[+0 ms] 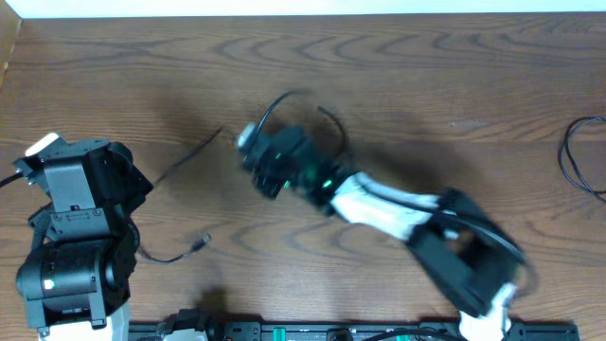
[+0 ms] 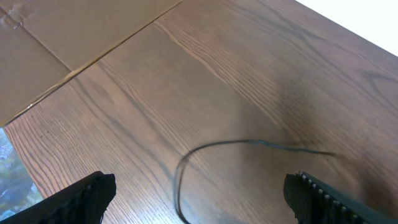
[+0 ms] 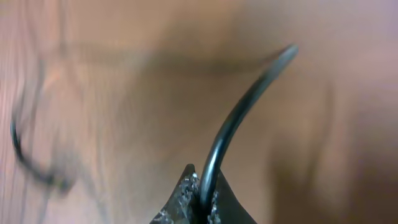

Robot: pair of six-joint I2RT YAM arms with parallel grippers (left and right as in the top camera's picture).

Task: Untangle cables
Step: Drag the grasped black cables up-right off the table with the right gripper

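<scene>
My right gripper (image 1: 260,163) reaches to the table's middle and is shut on a black cable (image 3: 239,118), which rises from between the jaws (image 3: 202,196) and curves right. In the overhead view this cable loops (image 1: 301,98) behind the gripper. The same cable (image 1: 185,163) runs on diagonally left of it and ends in a small plug (image 1: 203,242) near my left arm (image 1: 80,223). The left wrist view shows my left gripper (image 2: 200,194) open, with a cable bend (image 2: 186,163) on the table between the jaws, untouched. I cannot make out a white cord.
Another black cable loop (image 1: 576,152) lies at the far right edge. The wooden table's far edge (image 1: 303,15) meets a white wall. Cardboard (image 2: 56,37) lies beyond the table's left edge. A blurred cable (image 3: 25,155) shows left in the right wrist view.
</scene>
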